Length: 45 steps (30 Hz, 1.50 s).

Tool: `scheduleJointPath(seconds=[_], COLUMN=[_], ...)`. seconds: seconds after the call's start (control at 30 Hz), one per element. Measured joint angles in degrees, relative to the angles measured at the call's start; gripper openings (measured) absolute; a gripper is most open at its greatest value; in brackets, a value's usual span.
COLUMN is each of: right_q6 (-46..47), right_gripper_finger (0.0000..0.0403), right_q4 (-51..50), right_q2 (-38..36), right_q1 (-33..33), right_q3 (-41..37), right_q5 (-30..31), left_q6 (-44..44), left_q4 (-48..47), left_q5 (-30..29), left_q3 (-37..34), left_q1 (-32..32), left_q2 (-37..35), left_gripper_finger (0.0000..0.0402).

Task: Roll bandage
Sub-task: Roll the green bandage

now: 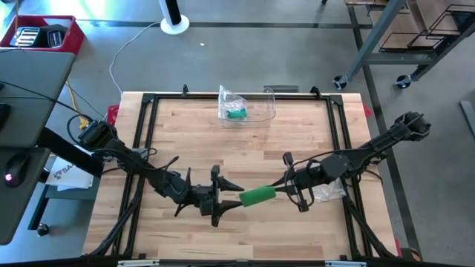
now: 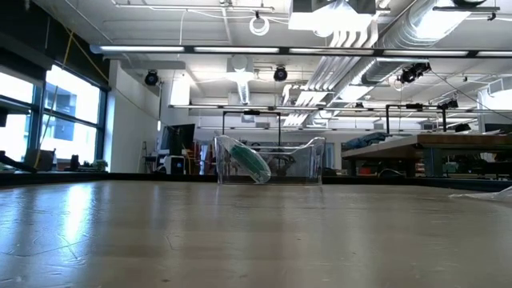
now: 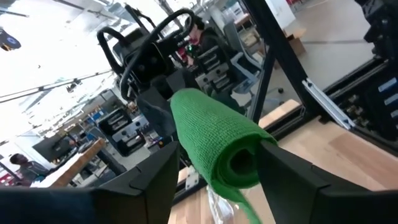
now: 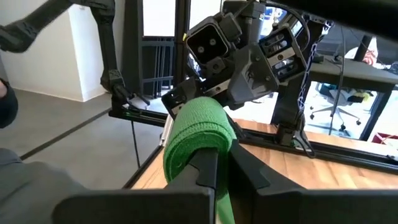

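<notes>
One wooden table [image 1: 245, 141] fills the middle of the high view, framed by black rails. Two dark arms reach over its lower half: the left arm [image 1: 133, 159] comes in from the left edge, the right arm [image 1: 371, 148] from the right.

One clear plastic container [image 1: 256, 104] sits at the upper centre of the table, with one crumpled clear bag holding a green item [image 1: 234, 111] lying in and beside it; in the low view the same container [image 2: 272, 160] stands mid-frame.

One green bandage roll [image 1: 257, 196] hangs between the two grippers, lower centre of the high view, lifted off the boards. The left gripper [image 1: 223, 196] has its two fingers apart, flanking one end of the roll [image 3: 217, 140] without clearly squeezing it. The right gripper [image 1: 286, 189] has its two fingers pressed together on the bandage's other end, pinching the wrapped fabric [image 4: 196, 134].

One crumpled clear wrapper [image 1: 326, 193] lies on the table under the right arm.
</notes>
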Motion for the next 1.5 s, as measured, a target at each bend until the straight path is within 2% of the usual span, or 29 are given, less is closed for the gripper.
scheduleJointPath(seconds=[0.53, 0.9, 1.17, 1.5], right_q6=[7.4, 13.0, 16.3, 15.8], right_gripper_finger=[0.0007, 0.0007, 0.0007, 0.0007], right_q4=[0.2, 0.2, 1.1, -0.3], right_q2=[0.0, -0.2, -0.9, -0.8], right_q1=[-1.3, -5.5, -8.0, -8.9], right_q3=[0.0, 0.0, 0.0, 0.0], right_q5=[-3.4, -13.5, -17.5, -17.5], left_q6=[0.2, -0.4, -0.5, -4.7], left_q4=[-0.2, -0.1, 0.0, 1.2], left_q5=[-0.3, 2.7, 2.7, 2.2], left_q3=[0.0, 0.0, 0.0, 0.0], left_q1=[0.0, 0.1, -0.3, -0.5], left_q2=[0.0, 0.0, 0.0, 0.0], left_gripper_finger=[0.0199, 0.0199, 0.0199, 0.0199])
